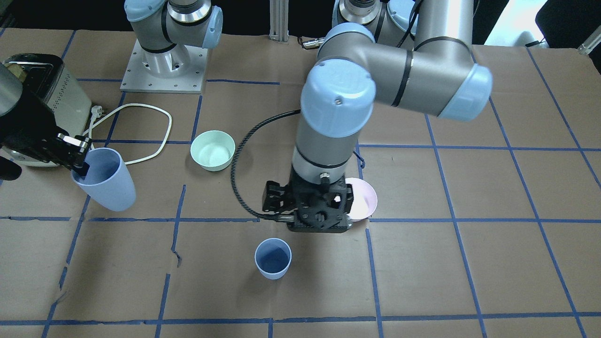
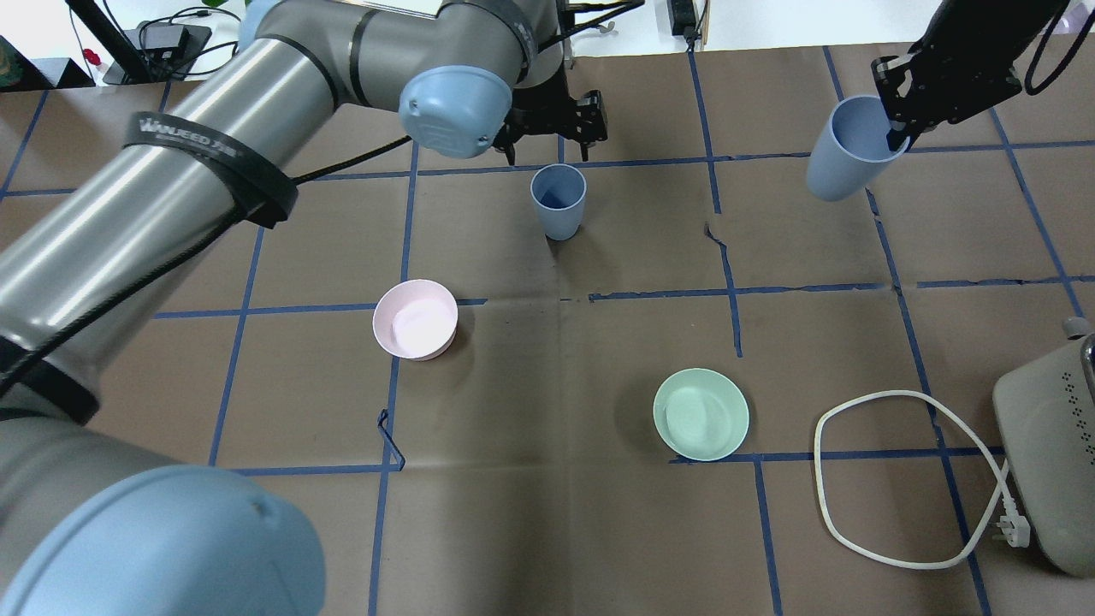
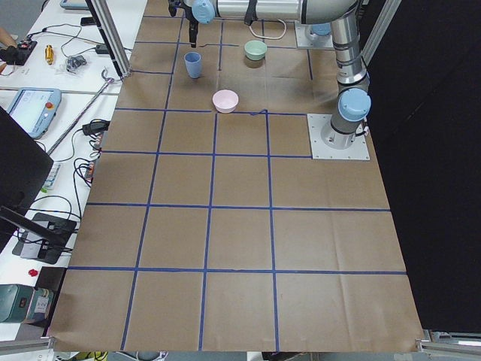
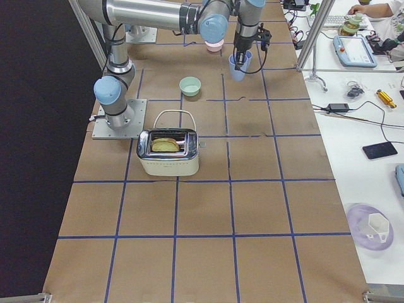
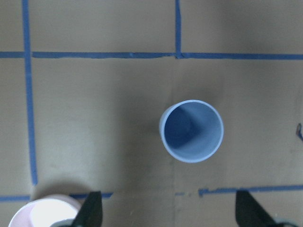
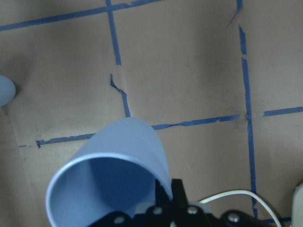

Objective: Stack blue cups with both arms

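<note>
One blue cup (image 2: 558, 201) stands upright on the table; it also shows in the front view (image 1: 273, 258) and the left wrist view (image 5: 191, 131). My left gripper (image 2: 550, 145) hangs open just above and beyond it, fingers (image 5: 92, 210) spread wide and empty. My right gripper (image 2: 894, 137) is shut on the rim of the second blue cup (image 2: 851, 150), one finger inside. It holds this cup tilted above the table at the far right, and the front view (image 1: 105, 180) and the right wrist view (image 6: 111, 175) show it too.
A pink bowl (image 2: 415, 318) sits left of centre and a mint-green bowl (image 2: 701, 413) right of centre. A toaster (image 2: 1048, 462) with a looped white cord (image 2: 898, 479) stands at the right edge. The left arm's elbow (image 1: 338, 98) hangs at the near left.
</note>
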Motion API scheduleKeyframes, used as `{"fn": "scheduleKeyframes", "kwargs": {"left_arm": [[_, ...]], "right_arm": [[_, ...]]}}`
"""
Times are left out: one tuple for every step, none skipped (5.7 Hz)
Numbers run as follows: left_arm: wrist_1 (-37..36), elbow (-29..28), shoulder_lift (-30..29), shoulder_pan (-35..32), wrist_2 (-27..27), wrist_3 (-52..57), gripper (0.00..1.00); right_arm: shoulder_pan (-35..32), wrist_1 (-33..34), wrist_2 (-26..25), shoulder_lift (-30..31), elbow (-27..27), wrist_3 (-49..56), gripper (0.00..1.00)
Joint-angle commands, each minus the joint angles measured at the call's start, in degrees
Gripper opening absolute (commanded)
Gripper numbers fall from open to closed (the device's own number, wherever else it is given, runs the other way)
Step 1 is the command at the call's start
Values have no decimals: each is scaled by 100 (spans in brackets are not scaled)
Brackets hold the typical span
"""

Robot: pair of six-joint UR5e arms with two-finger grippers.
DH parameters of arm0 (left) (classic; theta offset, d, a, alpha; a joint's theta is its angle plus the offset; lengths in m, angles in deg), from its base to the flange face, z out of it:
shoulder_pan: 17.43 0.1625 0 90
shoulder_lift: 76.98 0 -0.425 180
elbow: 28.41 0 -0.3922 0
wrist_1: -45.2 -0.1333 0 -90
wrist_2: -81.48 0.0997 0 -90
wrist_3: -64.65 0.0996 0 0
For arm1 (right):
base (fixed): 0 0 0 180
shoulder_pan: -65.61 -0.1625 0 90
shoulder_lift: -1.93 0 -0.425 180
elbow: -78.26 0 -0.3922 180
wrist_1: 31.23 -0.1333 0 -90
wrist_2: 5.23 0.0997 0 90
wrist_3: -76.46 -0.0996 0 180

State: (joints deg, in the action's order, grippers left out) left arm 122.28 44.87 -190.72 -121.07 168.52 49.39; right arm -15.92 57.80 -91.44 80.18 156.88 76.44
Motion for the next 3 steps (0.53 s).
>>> {"fn": "scheduleKeyframes", "kwargs": {"left_arm": [[544,726,1129,709,-12,302,98],[545,1472,1814,1105,-12,687,98],[580,1836,2430,1153,32,726,99]], "right_arm": [[-834,9,-44,-536,-721,-986,3],[-1282,26,-18,-826,-1039,-1609,3],[-1756,61,-27,-1064,-1268,-2285,3]]}}
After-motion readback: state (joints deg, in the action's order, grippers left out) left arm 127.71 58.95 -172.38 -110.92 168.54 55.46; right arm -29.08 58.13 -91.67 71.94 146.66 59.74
